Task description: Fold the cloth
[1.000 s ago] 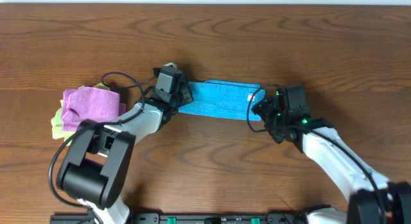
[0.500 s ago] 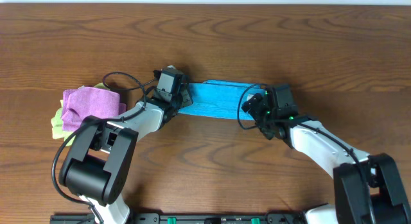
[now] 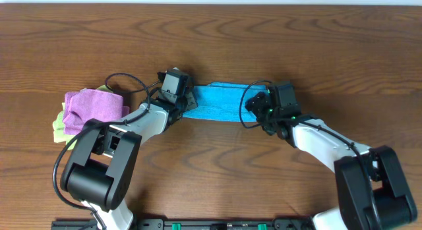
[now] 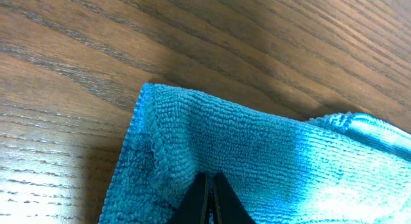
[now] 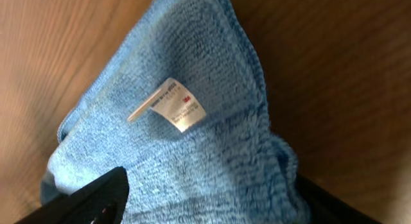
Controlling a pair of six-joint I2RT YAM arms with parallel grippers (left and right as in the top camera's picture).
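A blue cloth (image 3: 217, 103) lies as a narrow strip on the wooden table, mid-centre in the overhead view. My left gripper (image 3: 188, 101) is shut on its left end. In the left wrist view the closed fingertips (image 4: 209, 180) pinch the cloth (image 4: 257, 147) near its hemmed corner. My right gripper (image 3: 254, 106) is still open, closing on the right end of the strip. In the right wrist view the cloth (image 5: 192, 153) bunches between the fingers (image 5: 209, 189), with a white label (image 5: 173, 105) facing up.
A purple cloth (image 3: 95, 105) sits folded on a yellow-green cloth (image 3: 59, 128) at the left, close to the left arm. Bare wooden table (image 3: 211, 39) lies behind and in front of the strip.
My right gripper has moved left over the cloth's right end, so the visible strip is shorter. The left gripper has stayed put on the left end.
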